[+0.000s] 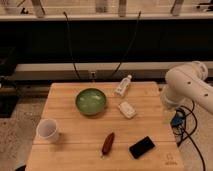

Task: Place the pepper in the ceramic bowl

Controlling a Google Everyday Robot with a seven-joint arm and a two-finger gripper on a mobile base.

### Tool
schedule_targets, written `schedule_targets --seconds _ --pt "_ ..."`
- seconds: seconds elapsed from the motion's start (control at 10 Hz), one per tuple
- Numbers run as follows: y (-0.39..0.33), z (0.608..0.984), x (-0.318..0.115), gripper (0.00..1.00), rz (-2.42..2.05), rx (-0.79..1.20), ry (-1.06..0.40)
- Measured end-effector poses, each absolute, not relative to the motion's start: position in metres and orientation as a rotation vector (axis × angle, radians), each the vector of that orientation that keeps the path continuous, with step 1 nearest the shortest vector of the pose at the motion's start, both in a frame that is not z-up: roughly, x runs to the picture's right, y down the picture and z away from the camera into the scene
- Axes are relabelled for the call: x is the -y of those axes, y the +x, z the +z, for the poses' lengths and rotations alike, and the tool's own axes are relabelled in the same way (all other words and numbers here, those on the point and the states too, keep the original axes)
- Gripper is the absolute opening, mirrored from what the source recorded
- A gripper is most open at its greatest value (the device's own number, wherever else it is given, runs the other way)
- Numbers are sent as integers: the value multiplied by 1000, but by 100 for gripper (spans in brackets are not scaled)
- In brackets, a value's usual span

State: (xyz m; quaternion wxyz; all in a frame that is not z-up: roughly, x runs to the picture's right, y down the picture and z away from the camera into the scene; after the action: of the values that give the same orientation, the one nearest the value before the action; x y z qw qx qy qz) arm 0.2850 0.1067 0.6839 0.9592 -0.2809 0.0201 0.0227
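Note:
The pepper (pixel 108 143) is dark red-brown and tapered. It lies on the wooden table (pixel 75 125) near the front, just left of the black phone. The ceramic bowl (pixel 91 101) is glossy green with a paler inside and stands upright at the table's middle back; nothing shows inside it. My white arm (pixel 189 85) reaches in from the right. My gripper (pixel 168 112) hangs by the table's right edge, well right of the bowl and above-right of the pepper, apart from both.
A white cup (pixel 48 130) stands at the front left. A black phone (pixel 142 147) lies at the front right. A white bottle (pixel 123 86) lies on its side at the back, and a white packet (pixel 127 109) lies right of the bowl. Cables hang behind the table and at its right.

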Motion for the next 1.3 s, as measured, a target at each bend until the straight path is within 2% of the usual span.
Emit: schedule_targets --seconds 0.8,1.3 --pt "282 685 -110 80 32 -49 -572" --pt "235 698 -128 80 -100 -85 -581"
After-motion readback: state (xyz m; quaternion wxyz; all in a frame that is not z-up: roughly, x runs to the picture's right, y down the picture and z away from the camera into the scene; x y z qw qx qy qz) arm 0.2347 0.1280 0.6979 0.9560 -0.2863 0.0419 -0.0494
